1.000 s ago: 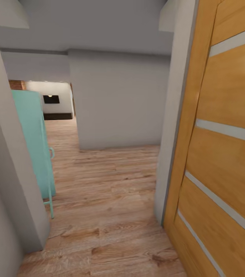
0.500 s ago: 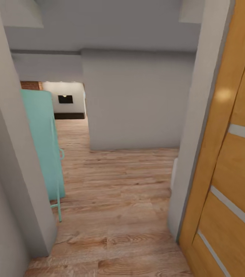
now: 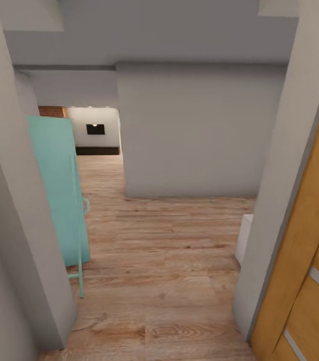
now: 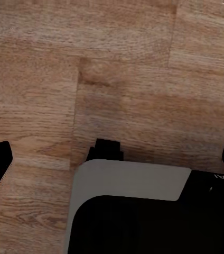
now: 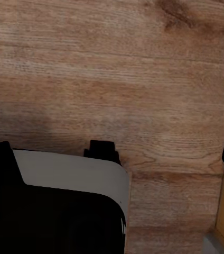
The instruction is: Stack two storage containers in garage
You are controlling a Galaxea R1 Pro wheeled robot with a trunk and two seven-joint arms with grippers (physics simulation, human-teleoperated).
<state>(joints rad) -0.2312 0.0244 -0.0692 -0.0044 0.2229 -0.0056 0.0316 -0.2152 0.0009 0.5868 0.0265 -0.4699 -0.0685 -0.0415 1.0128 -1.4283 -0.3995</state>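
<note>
Your left gripper (image 4: pixel 112 159) and right gripper (image 5: pixel 114 156) both point straight down at the wood plank floor (image 3: pixel 164 260), fingers spread wide and holding nothing. You face a doorway between an orange door (image 3: pixel 312 260) and a mint-green panel (image 3: pixel 56 190). Far down the hall, the living room (image 3: pixel 97 131) shows a black TV and brick.

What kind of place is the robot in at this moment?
Probably a hallway inside a home: a wood plank floor, plain grey walls, an orange wooden door at the right, and a turquoise panel at the left.
</note>
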